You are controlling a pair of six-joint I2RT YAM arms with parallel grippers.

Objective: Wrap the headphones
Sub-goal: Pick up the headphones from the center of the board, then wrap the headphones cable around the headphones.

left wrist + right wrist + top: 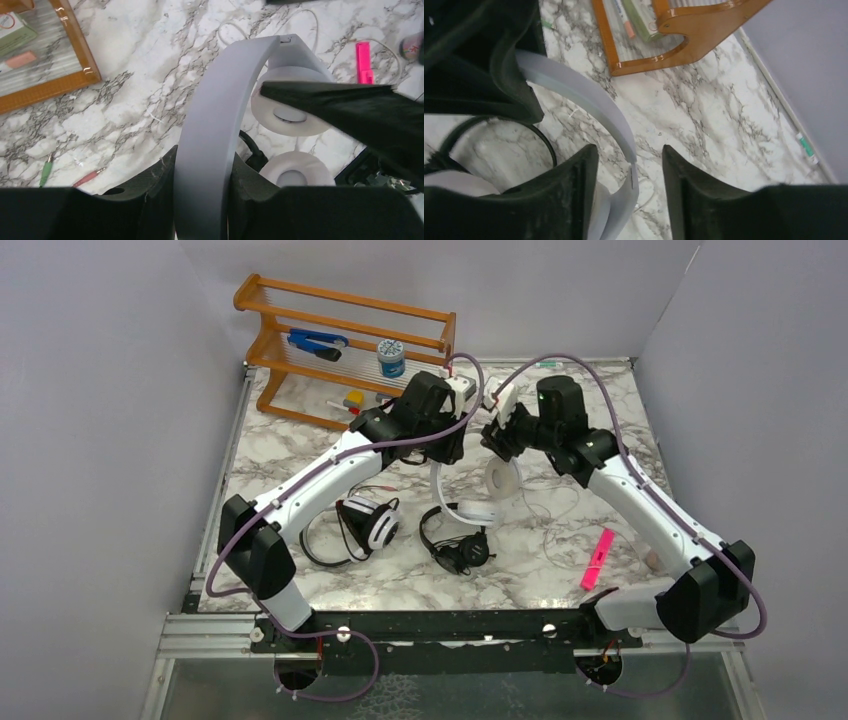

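While your left gripper (204, 167) is clamped on the headband of the all-white headphones (212, 115), with both fingers (150, 192) tight against the band's sides, your right gripper (630, 152) stands part open. Its jaws straddle the band's end by one ear cup, and marble shows between the band and the right-hand finger in that wrist view, so it holds nothing. In the top view both grippers meet just past the centre of the table (290, 440) toward 12 o'clock. The white set sits beneath them at about dead centre, with an ear cup (503, 478) at 3 o'clock of the band. You can't tell from these views whether the cups touch the marble. The thin white cord (560, 505) lies loose toward 3 o'clock. The white headphones with black pads (378, 525) lie at 8 o'clock. The small black headphones (455, 545) lie at 6 o'clock, just beside the low end of the white band. You've got a pink marker (597, 558) at 4 o'clock. The wooden rack (340, 350) is at 11 o'clock with a blue jar (391, 358) on it.
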